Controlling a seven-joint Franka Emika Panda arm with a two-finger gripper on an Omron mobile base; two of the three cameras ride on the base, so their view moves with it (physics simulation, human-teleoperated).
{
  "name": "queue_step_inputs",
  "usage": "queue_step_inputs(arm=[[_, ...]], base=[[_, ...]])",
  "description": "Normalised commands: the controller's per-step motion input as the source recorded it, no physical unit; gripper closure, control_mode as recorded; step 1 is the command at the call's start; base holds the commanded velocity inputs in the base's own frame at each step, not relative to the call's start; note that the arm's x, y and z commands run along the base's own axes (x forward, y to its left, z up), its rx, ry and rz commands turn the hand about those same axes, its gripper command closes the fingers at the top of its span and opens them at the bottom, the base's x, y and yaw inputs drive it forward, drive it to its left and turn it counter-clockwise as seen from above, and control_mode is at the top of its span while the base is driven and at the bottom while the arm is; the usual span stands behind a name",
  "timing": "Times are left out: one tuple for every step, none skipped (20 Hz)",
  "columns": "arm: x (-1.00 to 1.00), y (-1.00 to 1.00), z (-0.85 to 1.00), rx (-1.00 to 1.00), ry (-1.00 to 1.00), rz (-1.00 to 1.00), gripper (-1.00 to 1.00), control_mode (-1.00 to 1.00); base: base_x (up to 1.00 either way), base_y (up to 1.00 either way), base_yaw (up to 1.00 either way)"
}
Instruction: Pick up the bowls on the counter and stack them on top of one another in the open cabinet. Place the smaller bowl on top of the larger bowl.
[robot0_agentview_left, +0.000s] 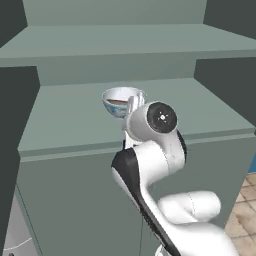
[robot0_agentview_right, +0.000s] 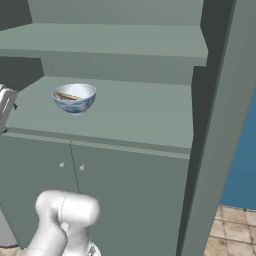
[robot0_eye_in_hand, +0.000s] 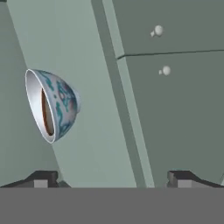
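Note:
The larger bowl (robot0_agentview_left: 123, 106) (robot0_agentview_right: 75, 102), white inside and pale blue patterned outside, stands upright on the lower open shelf of the cabinet (robot0_agentview_left: 65, 120) (robot0_agentview_right: 145, 117). The smaller bowl (robot0_agentview_left: 117, 102) (robot0_agentview_right: 67, 96), tan-brown inside, sits nested in it. In the rolled hand view the larger bowl (robot0_eye_in_hand: 63, 103) appears on its side at the left, with the smaller bowl (robot0_eye_in_hand: 46, 113) inside it. My gripper (robot0_eye_in_hand: 113, 178) is open, its fingertips (robot0_eye_in_hand: 41, 178) wide apart with nothing between them. It hangs just in front of the shelf edge, a short way off the bowls.
An upper shelf (robot0_agentview_left: 125, 45) overhangs the bowls. Two closed lower doors with small round knobs (robot0_agentview_right: 81, 168) sit under the shelf. An open cabinet door (robot0_agentview_right: 225, 125) stands at the right, with tiled floor (robot0_agentview_right: 235, 230) beyond. My arm's wrist (robot0_agentview_left: 155, 120) partly blocks the bowl.

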Motion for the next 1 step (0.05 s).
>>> queue_step_inputs(arm=[[-0.81,0.00,0.00,0.00,-0.02,0.00,-1.00,-1.00]], base=[[0.00,0.00,0.00]])
